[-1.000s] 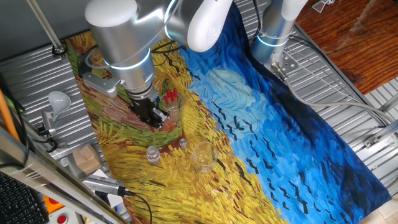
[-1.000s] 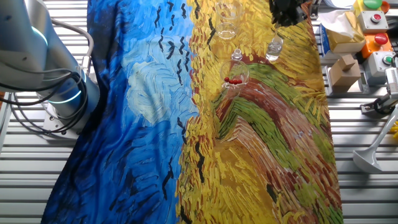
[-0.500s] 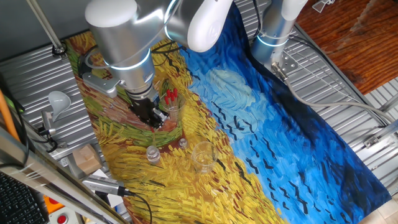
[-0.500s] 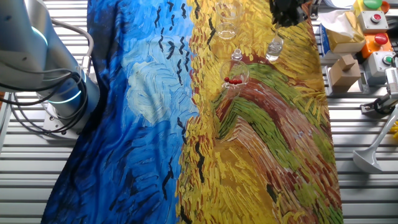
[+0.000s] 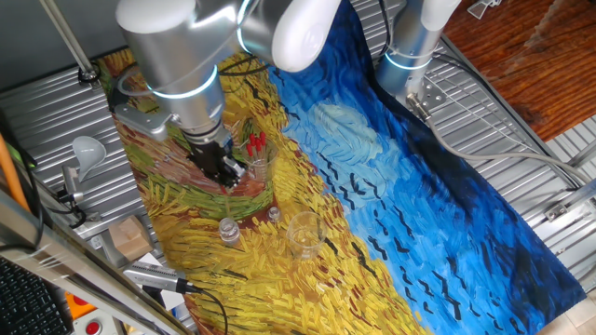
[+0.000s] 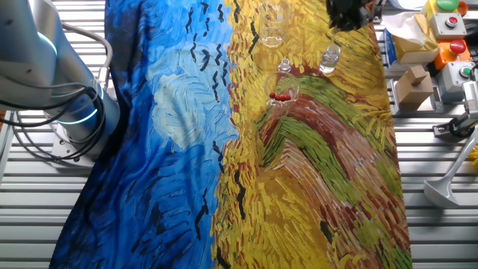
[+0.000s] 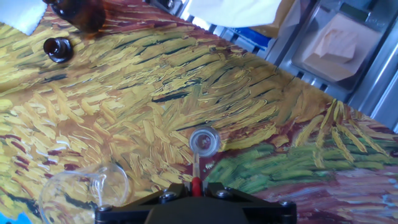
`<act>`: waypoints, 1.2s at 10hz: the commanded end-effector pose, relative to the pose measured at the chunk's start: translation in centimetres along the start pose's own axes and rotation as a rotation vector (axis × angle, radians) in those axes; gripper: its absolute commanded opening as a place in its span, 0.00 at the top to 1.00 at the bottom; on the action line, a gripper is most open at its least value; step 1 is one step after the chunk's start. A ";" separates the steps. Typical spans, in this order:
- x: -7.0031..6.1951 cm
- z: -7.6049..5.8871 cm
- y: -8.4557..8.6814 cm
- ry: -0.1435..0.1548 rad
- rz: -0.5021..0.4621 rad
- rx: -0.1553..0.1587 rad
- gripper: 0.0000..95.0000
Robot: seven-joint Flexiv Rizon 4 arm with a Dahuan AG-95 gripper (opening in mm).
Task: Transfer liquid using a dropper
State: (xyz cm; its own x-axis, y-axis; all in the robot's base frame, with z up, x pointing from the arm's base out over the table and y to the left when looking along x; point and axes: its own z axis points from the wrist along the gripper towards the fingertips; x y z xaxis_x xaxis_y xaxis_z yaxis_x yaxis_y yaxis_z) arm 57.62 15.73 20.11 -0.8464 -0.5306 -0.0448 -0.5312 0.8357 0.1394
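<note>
Directly beneath the pincer (image 7: 194,188), at 12 o'clock, a vial (image 7: 204,140) is lined up; the dropper (image 7: 196,169) is held pinched, tip-down.

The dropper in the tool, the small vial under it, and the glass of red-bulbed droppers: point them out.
dropper (image 7: 196,167), hand view, on its clear stem.
small vial (image 7: 204,140), hand view, on its round mouth.
glass of droppers (image 5: 258,149), one fixed view, on its wall.

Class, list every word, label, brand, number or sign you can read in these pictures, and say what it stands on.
No readable text in any view.
The painted cloth carries only brushstroke patterns.
The brown bottle shows no label.
The buttons on the box are too small to show any marking.
</note>
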 end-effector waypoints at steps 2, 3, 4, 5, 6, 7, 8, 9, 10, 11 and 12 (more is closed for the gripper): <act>0.1 -0.7 -0.1 0.008 -0.002 -0.006 1.00; 0.2 -0.8 0.0 0.011 -0.004 -0.009 1.00; 0.3 -0.8 0.0 0.012 -0.005 -0.009 1.00; 1.1 -0.7 0.4 0.010 -0.002 -0.014 1.00; 1.7 -0.4 0.9 0.008 0.016 -0.014 1.00; 2.2 -0.2 1.4 0.005 0.029 -0.012 1.00; 3.1 0.1 2.2 0.001 0.051 -0.011 1.00; 3.1 0.1 2.2 0.002 0.046 -0.013 1.00; 3.1 0.1 2.2 0.002 0.052 -0.015 1.00; 3.1 0.1 2.2 0.007 0.061 -0.006 1.00; 3.1 0.1 2.2 0.008 0.059 -0.004 1.00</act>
State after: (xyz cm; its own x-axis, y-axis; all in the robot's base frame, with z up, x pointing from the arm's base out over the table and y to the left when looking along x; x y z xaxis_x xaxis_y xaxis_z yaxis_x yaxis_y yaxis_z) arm 54.02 16.14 20.24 -0.8771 -0.4797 -0.0219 -0.4776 0.8666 0.1447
